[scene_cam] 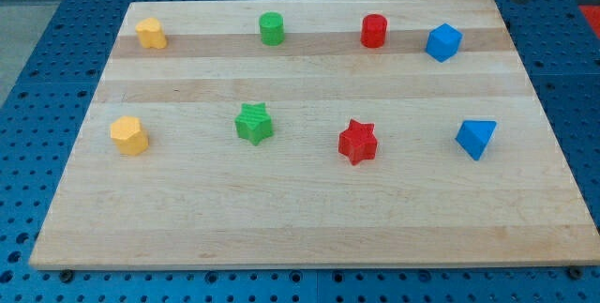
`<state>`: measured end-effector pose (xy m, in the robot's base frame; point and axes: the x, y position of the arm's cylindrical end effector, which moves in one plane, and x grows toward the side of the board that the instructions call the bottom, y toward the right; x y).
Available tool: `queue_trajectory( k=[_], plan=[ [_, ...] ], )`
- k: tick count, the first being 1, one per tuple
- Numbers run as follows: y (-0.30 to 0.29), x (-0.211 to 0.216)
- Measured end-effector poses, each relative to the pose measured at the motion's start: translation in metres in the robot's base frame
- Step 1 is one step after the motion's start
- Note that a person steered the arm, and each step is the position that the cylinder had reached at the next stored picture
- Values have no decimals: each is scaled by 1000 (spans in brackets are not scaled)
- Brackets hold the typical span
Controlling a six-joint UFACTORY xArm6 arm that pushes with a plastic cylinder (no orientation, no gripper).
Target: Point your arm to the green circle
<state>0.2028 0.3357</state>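
The green circle block (272, 28) stands in the top row of the wooden board (300, 219), left of centre. A dark rod shows at the view's top right corner. My tip (518, 0) is just beyond the board's top right corner. It is far to the right of the green circle and touches no block. The blue cube (443, 42) is the block nearest to my tip.
The top row also holds a yellow block (151, 33) at the left and a red circle (374, 31). The lower row holds a yellow block (129, 135), a green star (254, 123), a red star (357, 142) and a blue triangle (476, 138). A blue perforated table (37, 78) surrounds the board.
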Motion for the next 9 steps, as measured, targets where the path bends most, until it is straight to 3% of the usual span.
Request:
queue_trajectory(
  k=[2, 4, 6, 7, 9],
  plan=[
    [1, -3],
    [-120, -11],
    [-185, -5],
    [-293, -4],
    [-362, -9]
  ],
)
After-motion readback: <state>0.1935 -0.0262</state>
